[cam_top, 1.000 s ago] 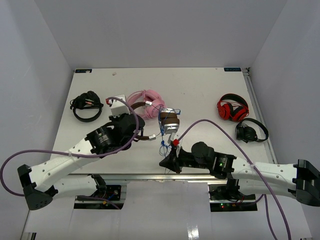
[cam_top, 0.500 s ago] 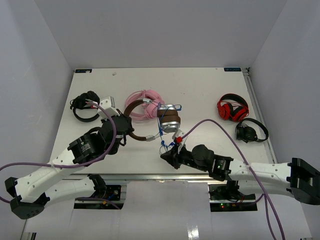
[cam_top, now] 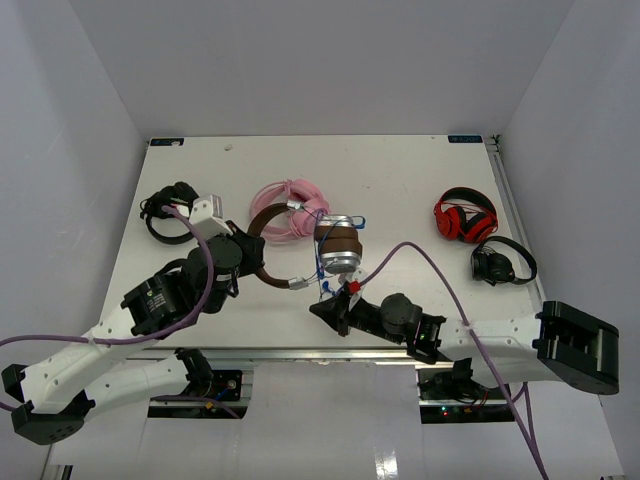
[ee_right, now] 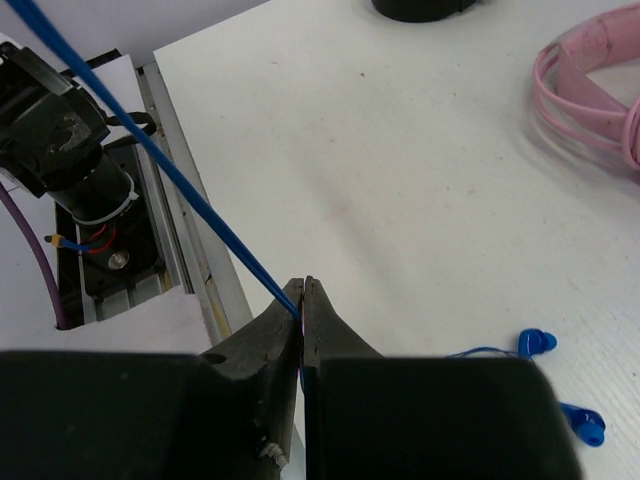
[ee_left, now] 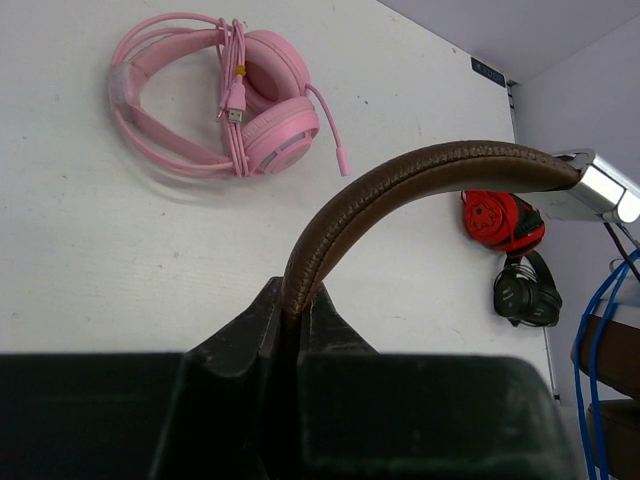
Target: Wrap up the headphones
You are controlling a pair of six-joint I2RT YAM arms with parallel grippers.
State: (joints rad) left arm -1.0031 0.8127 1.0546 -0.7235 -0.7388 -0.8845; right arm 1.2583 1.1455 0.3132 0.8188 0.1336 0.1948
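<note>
- My left gripper (ee_left: pixel 296 300) is clamped tight on the brown padded headband (ee_left: pixel 420 172) of the brown-and-silver over-ear headphones (cam_top: pixel 340 246).
- I see those headphones toward the near middle of the white table (cam_top: pixel 420 180), just right of the pink cabled headphones (cam_top: pixel 288 214).
- My right gripper (ee_right: pixel 303 288) is pinched together on a thin blue earbud cord (ee_right: pixel 170 165), which is stretched taut.
- Small blue earbuds (ee_right: pixel 537 341) lie on the tabletop.

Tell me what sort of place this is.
Probably a robot test booth, not a home or shop: a white table boxed in by plain pale walls, two white robot arms bolted at its near edge, and several headphones laid out, a pink plastic pair and a red-and-black pair among them.
</note>
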